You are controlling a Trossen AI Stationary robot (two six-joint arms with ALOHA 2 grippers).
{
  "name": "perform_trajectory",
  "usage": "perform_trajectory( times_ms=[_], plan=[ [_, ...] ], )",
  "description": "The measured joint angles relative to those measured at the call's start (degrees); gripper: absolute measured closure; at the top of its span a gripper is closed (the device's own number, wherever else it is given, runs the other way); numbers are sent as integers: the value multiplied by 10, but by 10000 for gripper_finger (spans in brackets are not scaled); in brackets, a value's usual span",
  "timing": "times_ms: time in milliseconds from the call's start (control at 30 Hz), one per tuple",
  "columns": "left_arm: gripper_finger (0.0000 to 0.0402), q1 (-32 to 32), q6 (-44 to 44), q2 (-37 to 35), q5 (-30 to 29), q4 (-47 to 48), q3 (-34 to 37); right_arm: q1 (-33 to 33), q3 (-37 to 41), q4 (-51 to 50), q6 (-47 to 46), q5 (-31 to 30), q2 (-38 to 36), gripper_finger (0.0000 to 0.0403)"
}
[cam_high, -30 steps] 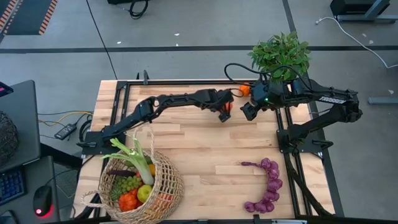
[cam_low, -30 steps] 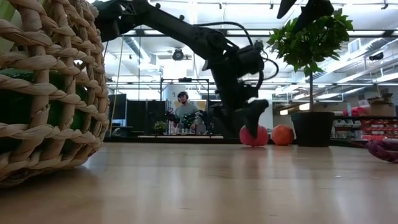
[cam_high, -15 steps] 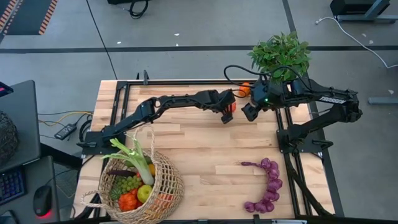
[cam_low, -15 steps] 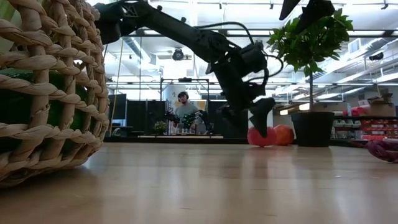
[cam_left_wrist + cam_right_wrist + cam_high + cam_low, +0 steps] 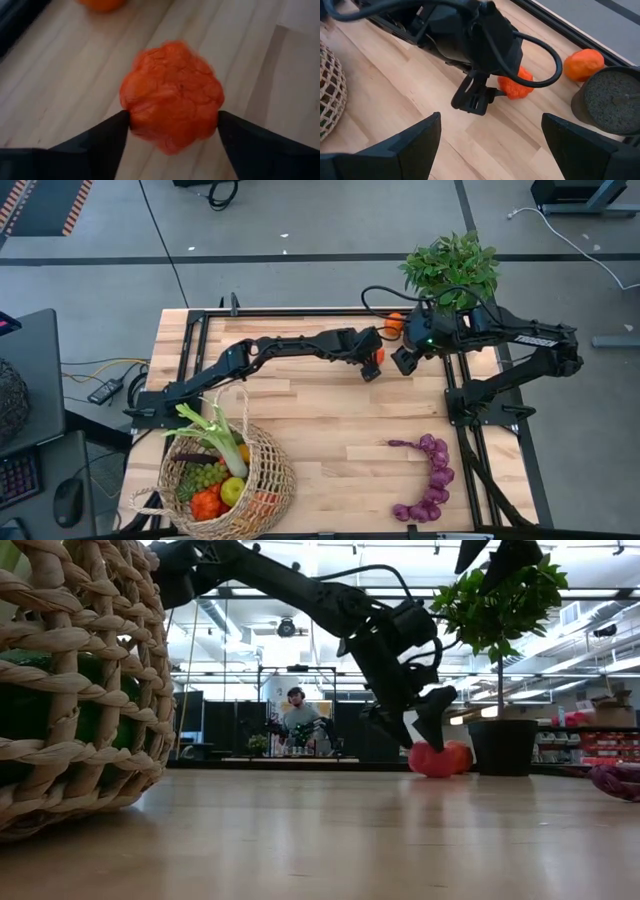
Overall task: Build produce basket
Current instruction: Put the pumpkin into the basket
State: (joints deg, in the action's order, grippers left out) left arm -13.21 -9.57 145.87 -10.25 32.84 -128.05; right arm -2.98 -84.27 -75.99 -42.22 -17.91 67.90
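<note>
The table [image 5: 330, 420] is pale wooden planking with a smooth, faintly glossy finish. The basket [image 5: 262, 470] is rough tan wicker in an open weave. A red-orange tomato [image 5: 172, 96] has a crinkled, matt skin. The left hand [image 5: 172, 131] has matt black fingers [image 5: 100, 137] that look like plastic. Purple onions [image 5: 432, 477] look smooth and slightly shiny.
</note>
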Motion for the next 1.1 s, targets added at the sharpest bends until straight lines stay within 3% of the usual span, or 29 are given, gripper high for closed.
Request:
perform_trajectory(
  times_ms=[167, 267, 667, 1100],
  plan=[
    [169, 0, -16, 1, 0, 11, 0, 0, 0, 0, 0, -4, -5, 54],
    [191, 0, -30, 0, 0, 9, 0, 0, 0, -2, 0, -5, -8, 54],
    [191, 17, -21, -63, 0, 102, 1, 0, 0, -3, 9, -51, -21, 54],
    [188, 58, -33, -226, 0, 263, 1, 0, 0, 38, -3, -95, -29, 54]
  ],
)
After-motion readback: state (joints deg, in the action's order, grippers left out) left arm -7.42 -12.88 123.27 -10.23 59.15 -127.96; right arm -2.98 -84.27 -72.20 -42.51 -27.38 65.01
